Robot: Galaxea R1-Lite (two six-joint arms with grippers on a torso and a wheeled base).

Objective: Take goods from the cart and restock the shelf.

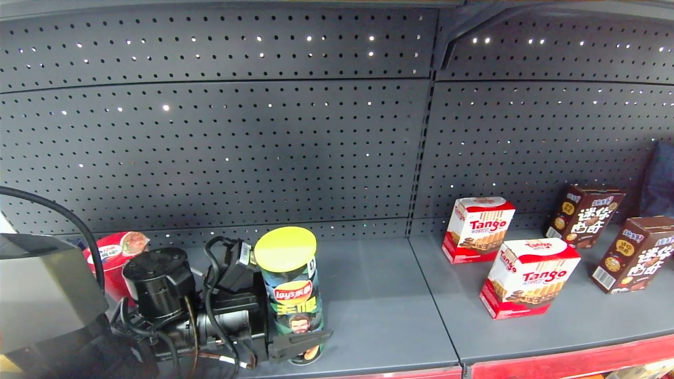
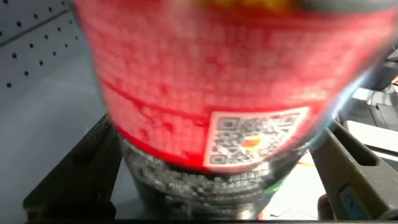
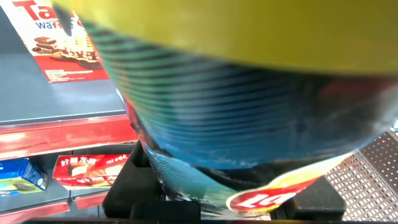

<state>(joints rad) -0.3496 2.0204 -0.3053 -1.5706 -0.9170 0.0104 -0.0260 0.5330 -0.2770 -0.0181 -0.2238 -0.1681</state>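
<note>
Standing upright near the shelf's (image 1: 379, 295) front edge, the yellow-lidded chips can (image 1: 291, 295) is clamped in the right gripper (image 1: 297, 342), while the left gripper (image 2: 205, 183) is open and a red cup (image 1: 113, 252) sits by the back-left corner, with wafer boxes (image 1: 529, 276) well apart rightward.

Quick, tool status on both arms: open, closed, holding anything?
Left tool: open, holding nothing.
Right tool: closed on the chips can.
</note>
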